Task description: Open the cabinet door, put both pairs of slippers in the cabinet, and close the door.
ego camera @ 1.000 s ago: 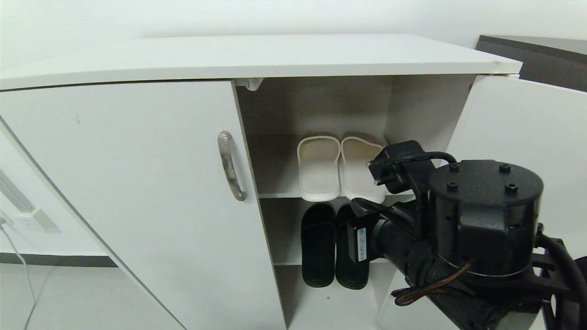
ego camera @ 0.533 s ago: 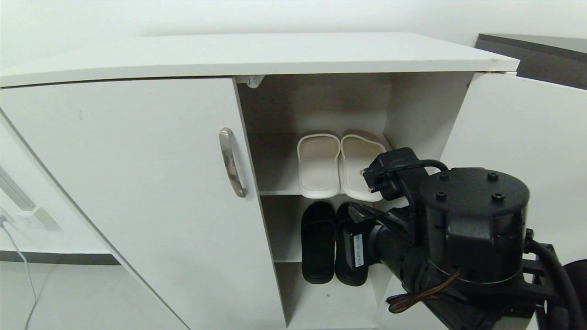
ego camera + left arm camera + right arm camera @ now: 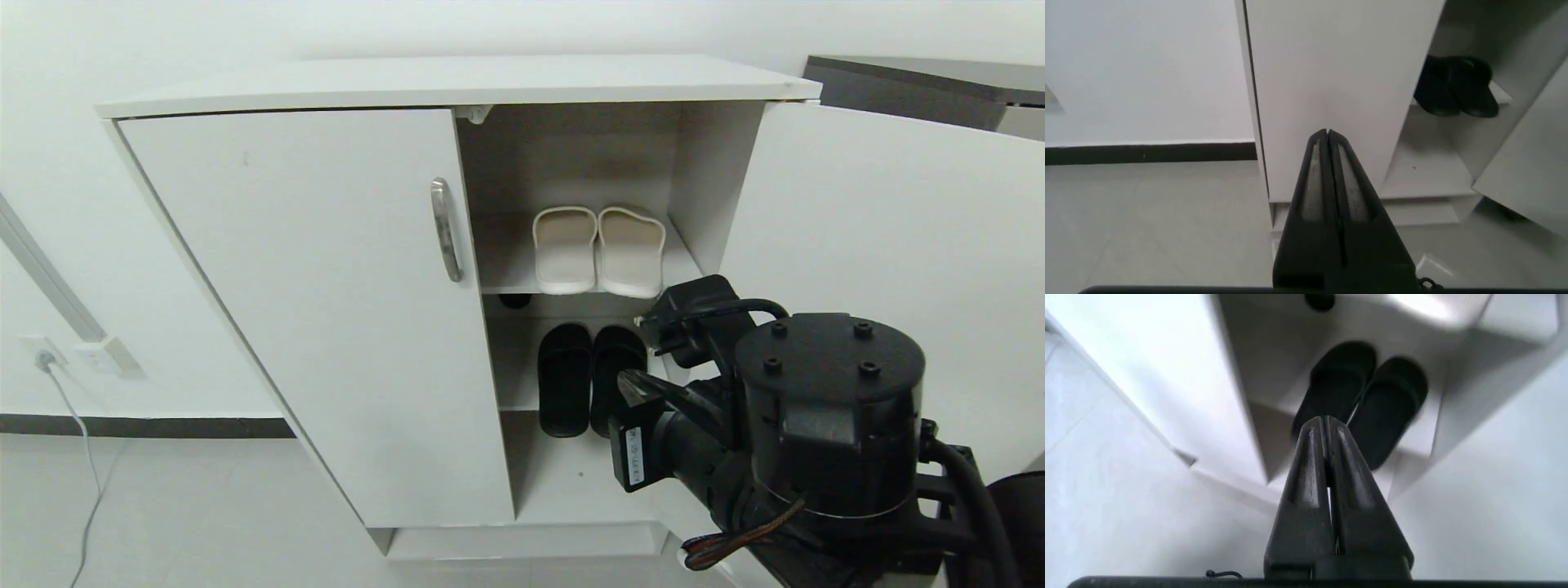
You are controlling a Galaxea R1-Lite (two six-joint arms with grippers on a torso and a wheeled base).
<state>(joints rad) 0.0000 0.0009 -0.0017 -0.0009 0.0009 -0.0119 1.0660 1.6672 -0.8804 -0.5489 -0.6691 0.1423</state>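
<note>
The white cabinet (image 3: pixel 457 82) has its left door (image 3: pixel 326 310) shut, its metal handle (image 3: pixel 446 229) upright, and its right door (image 3: pixel 882 245) swung wide open. A pair of white slippers (image 3: pixel 596 249) lies on the upper shelf. A pair of black slippers (image 3: pixel 589 376) lies on the shelf below. My right arm (image 3: pixel 808 416) is low in front of the opening. Its gripper (image 3: pixel 1327 420) is shut and empty, just before the black slippers (image 3: pixel 1364 396). My left gripper (image 3: pixel 1327 135) is shut and empty, before the shut left door (image 3: pixel 1331 73), with the black slippers (image 3: pixel 1458 86) off to the side.
A wall socket (image 3: pixel 41 355) with a cable hanging to the floor is left of the cabinet. A dark counter (image 3: pixel 922 86) stands behind the open door. A small dark hole is in the back panel above the lower shelf. Grey floor (image 3: pixel 163 523) lies before the cabinet.
The whole head picture has shifted: the cabinet now looks smaller and farther off. My right arm has come back from the lower shelf's black slippers and sits outside the opening.
</note>
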